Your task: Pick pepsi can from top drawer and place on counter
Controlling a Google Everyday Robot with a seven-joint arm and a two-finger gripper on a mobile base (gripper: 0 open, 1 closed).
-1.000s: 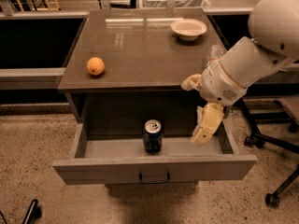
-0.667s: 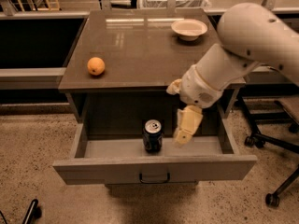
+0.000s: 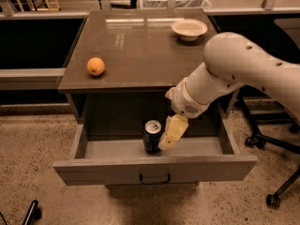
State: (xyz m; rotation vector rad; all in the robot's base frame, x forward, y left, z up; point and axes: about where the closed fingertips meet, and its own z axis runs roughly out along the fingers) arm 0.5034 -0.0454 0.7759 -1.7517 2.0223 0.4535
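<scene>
So we're looking at the tool (image 3: 171, 134) hanging down inside the open top drawer (image 3: 154, 168). The pepsi can (image 3: 151, 136) is standing upright just beside it, on the side facing away from the big white arm (image 3: 243, 69). They're so close that we're not sure whether they're touching. We're also not able to tell how far open the tool is from this angle, and it isn't looking like it's got hold of anything.

Here's what we're worrying about. The tool is sitting off to one side of the can rather than around it. If it's sliding across without lining up first, it's going to be shoving the can instead of straddling it. A tall narrow can on a smooth drawer floor is tipping pretty easily, we're guessing. Once it's lying down it's rolling around, and grabbing it is getting a lot harder.

Second thing: the worktop (image 3: 140, 50) is sitting above and behind the tool, and the wrist is tucked close under its front edge. Lifting straight up is risking a clip on that edge, so we're thinking it needs pulling out toward the drawer front first.

Last one: the orange (image 3: 95, 66) and the bowl (image 3: 189, 29) are taking up spots on the worktop, both well away from the tool. Setting the can down too near the worktop's edge is asking for a fall.
</scene>
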